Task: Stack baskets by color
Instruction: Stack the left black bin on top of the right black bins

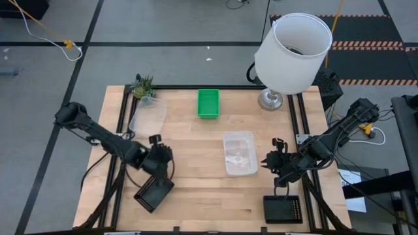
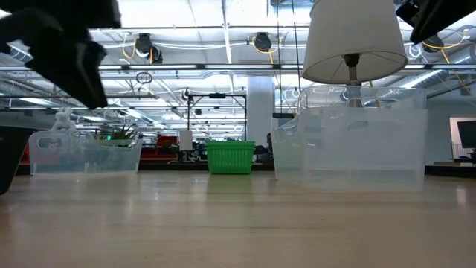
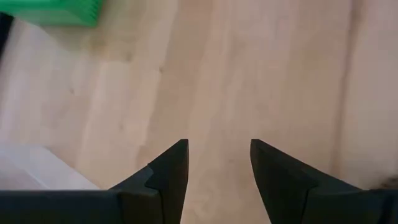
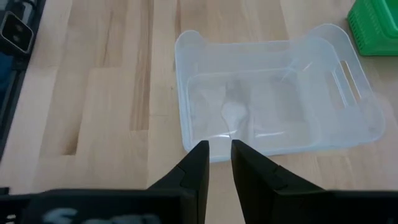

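A green basket (image 1: 208,103) rests on its base at the far middle of the table. One clear basket (image 1: 240,153) lies in the middle, and another clear basket (image 1: 147,114) lies far left. One black basket (image 1: 154,192) lies near left, and a second black basket (image 1: 283,209) lies near right. My left gripper (image 3: 217,162) hovers open over bare wood, just beyond the near-left black basket (image 1: 162,151). My right gripper (image 4: 219,152) hangs above the table to the right of the middle clear basket (image 4: 273,93). Its fingers stand a narrow gap apart with nothing between them.
A large white lamp (image 1: 292,46) stands at the far right, its base (image 1: 270,99) on the table. A small potted plant (image 1: 143,85) sits at the far left corner. Bare wood lies along the near middle, between the two black baskets.
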